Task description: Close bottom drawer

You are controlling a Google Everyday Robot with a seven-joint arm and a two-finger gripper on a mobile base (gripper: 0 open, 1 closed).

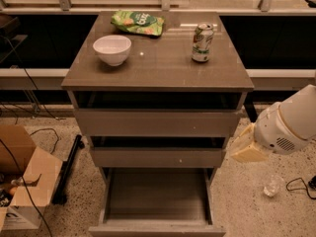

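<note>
The grey-brown 3-drawer cabinet (158, 65) is standing centre, its plain grey flat-floored bottom drawer (157, 194) sitting pulled out toward the near edge. The pale gripper (245, 149) is hovering just right of the cabinet; clenched or released, I cannot tell.

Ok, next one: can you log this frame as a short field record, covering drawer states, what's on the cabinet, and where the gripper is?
bottom drawer: pulled far out, not yet closed
middle drawer: slightly out
top drawer: slightly out
cabinet top: white bowl at left, green snack bag at back, can upright at right
gripper: right of the cabinet, level with the middle drawer, apart from the bottom drawer
floor, left: cardboard box
</note>
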